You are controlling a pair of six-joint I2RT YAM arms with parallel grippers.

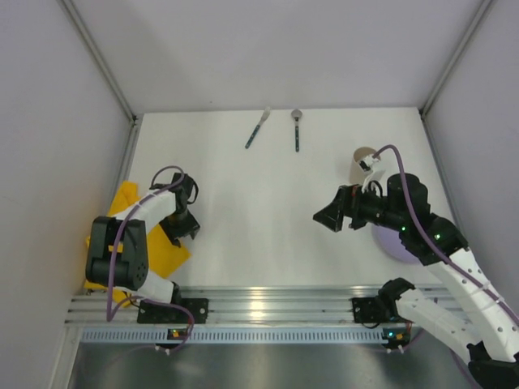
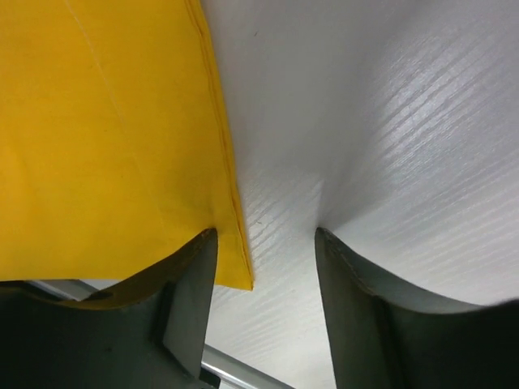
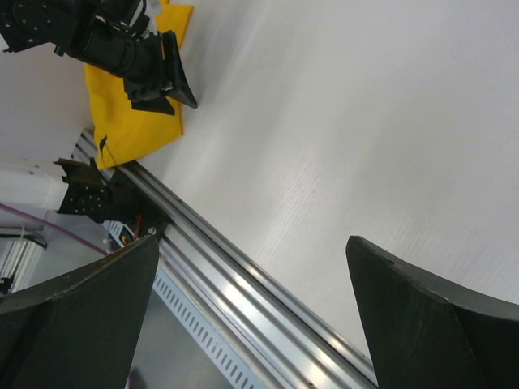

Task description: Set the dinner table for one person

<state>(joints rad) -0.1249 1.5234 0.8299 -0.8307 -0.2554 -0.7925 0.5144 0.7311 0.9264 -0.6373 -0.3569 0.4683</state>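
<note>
The white dinner table [image 1: 259, 211] has a ribbed aluminium rail [image 1: 268, 304] along its near edge. A yellow cloth placemat [image 1: 170, 253] lies at the near left, partly under my left arm. My left gripper [image 1: 185, 230] is open and low over the mat's right corner. In the left wrist view the gripper [image 2: 266, 243] straddles the mat's edge [image 2: 105, 138], one finger over the cloth and one over bare table. My right gripper [image 1: 328, 217] is open and empty above the table's middle right. In its wrist view the gripper [image 3: 251, 251] frames the table [image 3: 365, 121] and rail [image 3: 243, 284].
Two blue-handled utensils lie at the far edge, one with a pale head [image 1: 257, 130] and a spoon [image 1: 297, 130]. A beige cup [image 1: 362, 162] stands at the far right. A purple plate [image 1: 393, 243] lies under my right arm. Grey walls close in three sides.
</note>
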